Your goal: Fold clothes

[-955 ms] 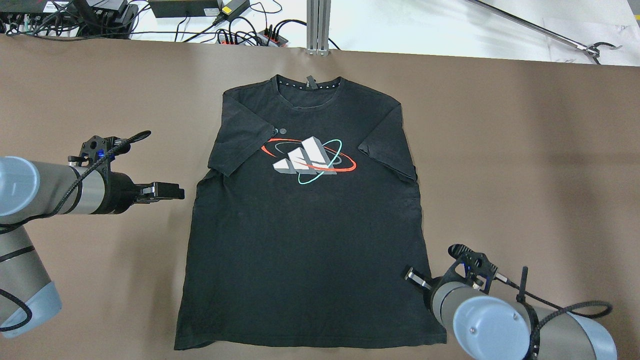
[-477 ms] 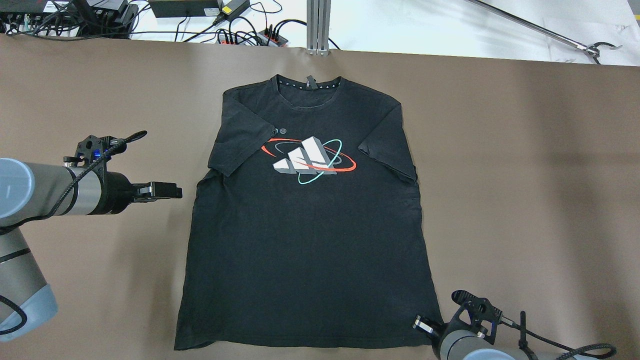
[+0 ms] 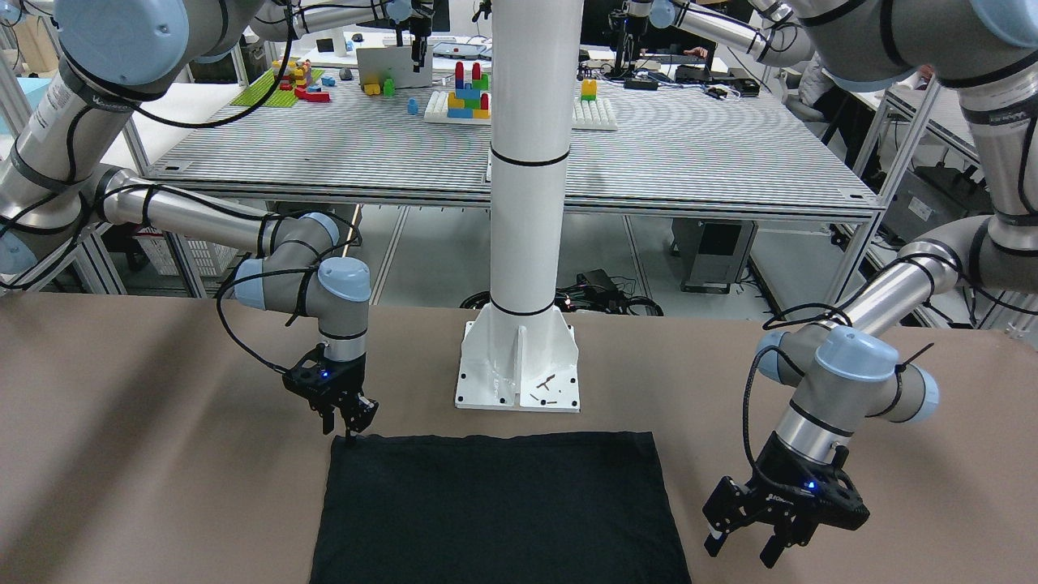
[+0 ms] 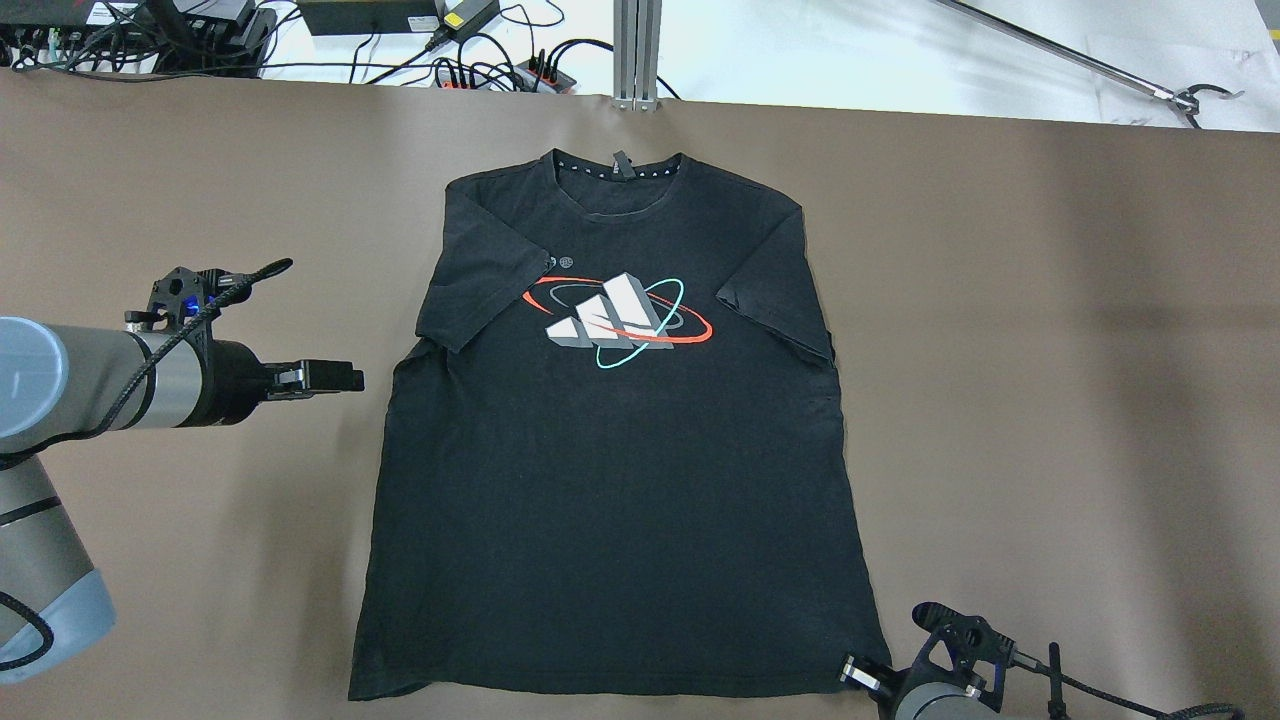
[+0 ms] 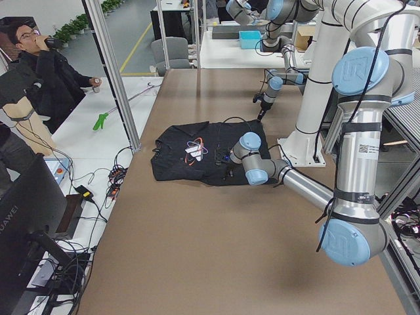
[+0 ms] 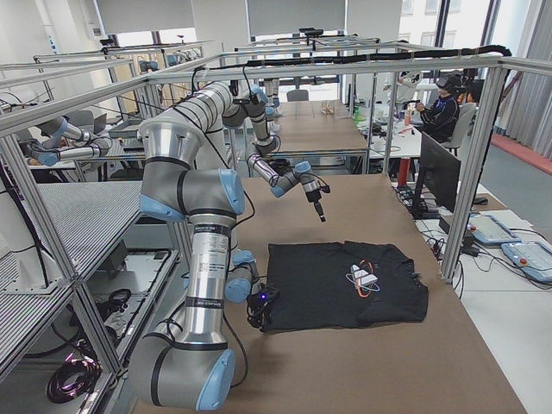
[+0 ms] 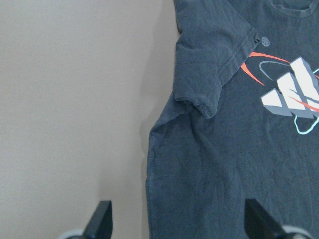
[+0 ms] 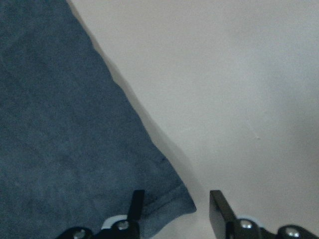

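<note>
The clothes are one black T-shirt (image 4: 620, 480) with a white, red and teal logo on the chest, lying flat and face up, collar at the far side. My left gripper (image 4: 345, 378) hovers open just off the shirt's left edge, below the sleeve; the left wrist view shows its fingers (image 7: 102, 221) wide apart over that edge of the shirt (image 7: 224, 149). My right gripper (image 3: 350, 422) stands open at the near right hem corner. In the right wrist view its fingertips (image 8: 217, 206) straddle that corner of the shirt (image 8: 60, 124).
The white pillar's base plate (image 3: 519, 365) stands just behind the hem. Cables and power strips (image 4: 480, 70), a metal post (image 4: 637, 50) and a grabber tool (image 4: 1100, 65) lie beyond the table's far edge. A person (image 5: 39, 72) stands past that edge.
My right arm has drawn back along the shirt's right side to the near hem corner. The left arm has barely moved. The shirt has not moved.
</note>
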{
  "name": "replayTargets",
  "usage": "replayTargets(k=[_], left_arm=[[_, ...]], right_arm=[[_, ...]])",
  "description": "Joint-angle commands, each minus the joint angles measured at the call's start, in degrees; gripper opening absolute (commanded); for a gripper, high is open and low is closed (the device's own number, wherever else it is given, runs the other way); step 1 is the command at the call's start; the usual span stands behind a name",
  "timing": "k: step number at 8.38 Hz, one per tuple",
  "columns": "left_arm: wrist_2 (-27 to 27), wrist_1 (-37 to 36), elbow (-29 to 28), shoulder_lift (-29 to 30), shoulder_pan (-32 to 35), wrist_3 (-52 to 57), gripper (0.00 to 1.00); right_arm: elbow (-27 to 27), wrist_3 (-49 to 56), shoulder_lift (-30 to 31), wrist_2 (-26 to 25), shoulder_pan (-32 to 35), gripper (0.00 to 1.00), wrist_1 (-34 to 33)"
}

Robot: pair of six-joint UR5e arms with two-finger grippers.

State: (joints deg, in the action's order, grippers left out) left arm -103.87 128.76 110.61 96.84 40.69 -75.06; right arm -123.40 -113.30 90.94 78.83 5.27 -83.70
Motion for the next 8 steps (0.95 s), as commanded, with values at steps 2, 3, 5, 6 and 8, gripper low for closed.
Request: replayTargets(k=[2,3,5,6,8], left_arm=[[0.86,0.0,-0.04,0.37,-0.35,0.0,0.93],[1.47,0.0,-0.04,0.46,-0.53,0.09,0.93],[3.31,-0.09,-0.04,0.63,-1.75,0.0,0.93],[4.45,-0.09,-0.04,0.63,-2.54,0.09,0.93],[5.95,-0.09,-0.04,0.98,-3.51,0.0,0.93]], right_arm=[[1.14,0.36,0.02,0.01,0.18,0.51,4.84],[1.93,0.36,0.02,0.1,0.27,0.49,7.13],[1.94,3.49,0.81,0.1,0.79,0.49,8.03],[1.94,4.65,1.42,0.1,0.71,0.49,8.03],[1.15,7.29,2.74,0.54,1.23,0.49,8.03]])
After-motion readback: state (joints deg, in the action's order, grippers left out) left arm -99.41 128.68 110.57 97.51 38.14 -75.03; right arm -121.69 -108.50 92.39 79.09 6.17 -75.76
